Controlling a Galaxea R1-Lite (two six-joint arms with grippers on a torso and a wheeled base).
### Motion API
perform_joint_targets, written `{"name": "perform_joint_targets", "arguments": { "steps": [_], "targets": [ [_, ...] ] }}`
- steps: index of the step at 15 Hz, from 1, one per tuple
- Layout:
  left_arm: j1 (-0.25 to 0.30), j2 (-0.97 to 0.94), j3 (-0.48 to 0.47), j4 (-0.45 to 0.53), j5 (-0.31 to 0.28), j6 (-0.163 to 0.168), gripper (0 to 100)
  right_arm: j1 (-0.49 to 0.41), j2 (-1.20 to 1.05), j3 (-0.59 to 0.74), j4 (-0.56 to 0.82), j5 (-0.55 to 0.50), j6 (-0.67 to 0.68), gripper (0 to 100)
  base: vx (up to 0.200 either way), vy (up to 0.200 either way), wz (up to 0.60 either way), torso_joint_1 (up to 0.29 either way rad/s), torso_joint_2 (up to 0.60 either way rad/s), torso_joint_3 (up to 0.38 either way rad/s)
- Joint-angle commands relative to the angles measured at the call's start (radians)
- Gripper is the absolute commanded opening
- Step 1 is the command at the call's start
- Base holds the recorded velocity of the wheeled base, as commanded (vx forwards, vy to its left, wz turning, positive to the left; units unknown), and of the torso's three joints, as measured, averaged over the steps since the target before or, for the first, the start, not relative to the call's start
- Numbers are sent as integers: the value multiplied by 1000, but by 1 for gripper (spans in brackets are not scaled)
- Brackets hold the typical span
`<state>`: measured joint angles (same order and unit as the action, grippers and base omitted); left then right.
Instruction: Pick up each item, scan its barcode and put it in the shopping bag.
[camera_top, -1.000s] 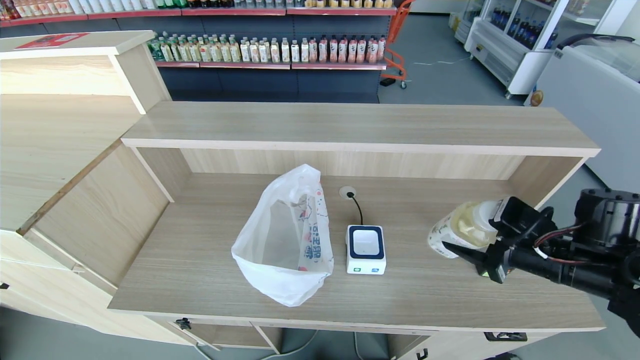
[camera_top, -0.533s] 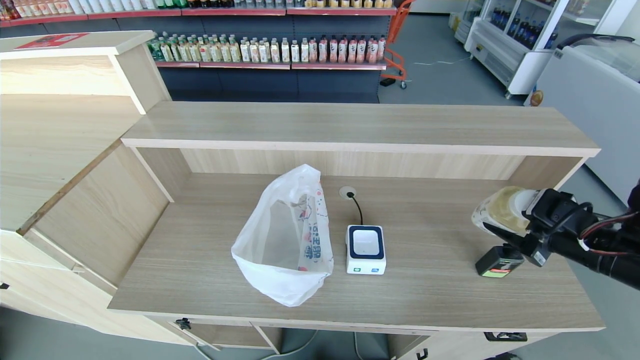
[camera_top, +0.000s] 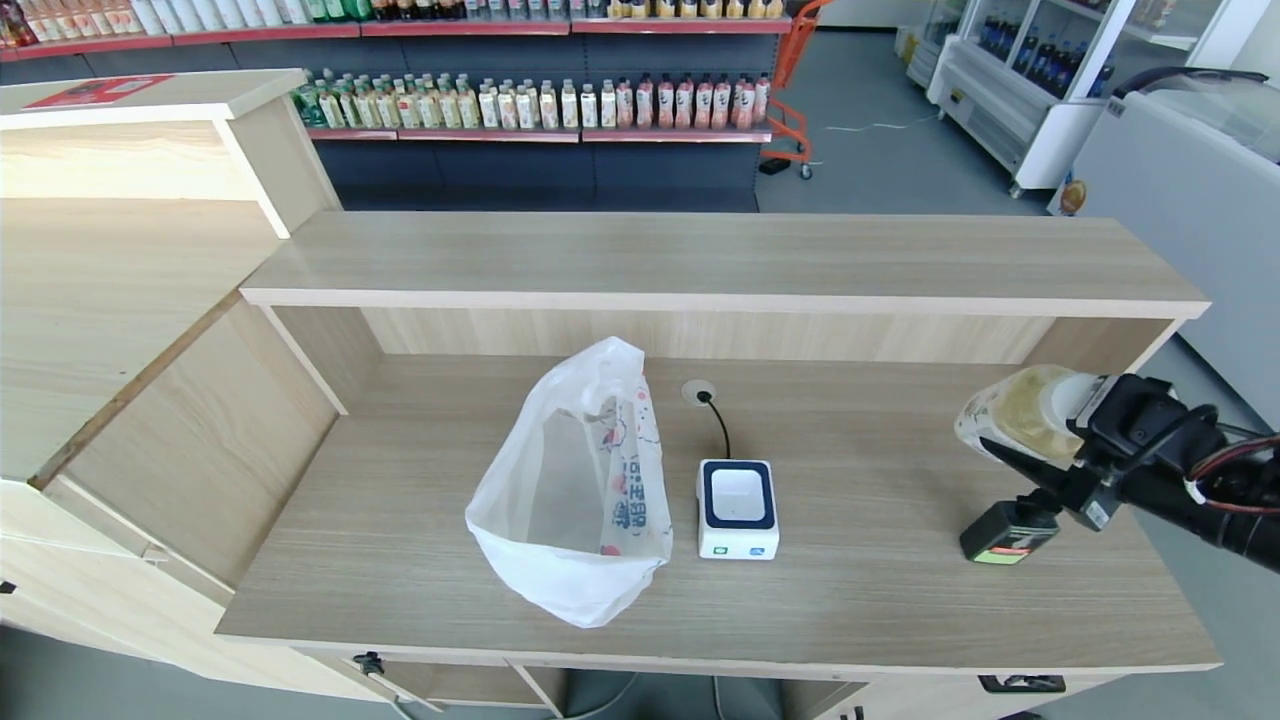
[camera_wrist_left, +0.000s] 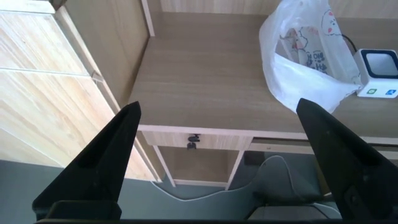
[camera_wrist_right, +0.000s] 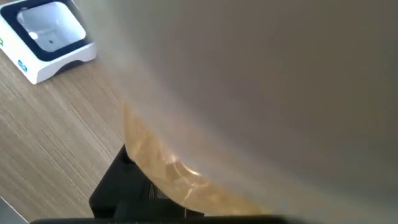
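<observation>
Pale yellow liquid, clear plastic: the bottle (camera_top: 1005, 405) is sitting in my right gripper (camera_top: 1035, 435), fingers clamping its body, above the right end of the counter (camera_top: 880, 600). It is lying near level, with the white cap end pointing back at my wrist and the base pointing toward the middle. The scanner (camera_top: 738, 508) is standing well apart to my left, window facing up, and the shopping bag (camera_top: 575, 490) is slumping just beyond it, mouth gaping. So I judge the next step is carrying the bottle left across the counter and turning its label down over the window; I cannot tell where the barcode is. A small black box (camera_top: 1005, 533) is resting on the counter just below my fingers, waiting its turn. My left gripper (camera_wrist_left: 219, 109) is hanging spread wide and holding nothing, off the counter's front left corner, nearer the bag.
</observation>
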<state>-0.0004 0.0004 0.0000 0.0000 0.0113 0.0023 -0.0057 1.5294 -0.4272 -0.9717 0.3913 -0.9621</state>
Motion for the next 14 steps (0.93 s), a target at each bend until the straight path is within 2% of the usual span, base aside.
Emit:
{"name": "perform_joint_targets", "arguments": {
  "steps": [1, 5, 8, 14],
  "targets": [
    [-1, 0, 0, 0, 1, 1, 100, 4, 5, -2, 4, 4, 2, 0, 0, 200, 0, 32, 12, -2],
    [-1, 0, 0, 0, 1, 1, 100, 15, 45, -4, 4, 8, 6, 0, 0, 200, 0, 1, 4, 1],
    [-1, 0, 0, 0, 1, -2, 100, 16, 104, -15, -2, 9, 6, 0, 0, 0, 0, 0, 0, 0],
    [-1, 0, 0, 0, 1, -2, 100, 26, 268, -84, -10, 112, -9, 0, 0, 0, 0, 0, 0, 0]
  ]
}}
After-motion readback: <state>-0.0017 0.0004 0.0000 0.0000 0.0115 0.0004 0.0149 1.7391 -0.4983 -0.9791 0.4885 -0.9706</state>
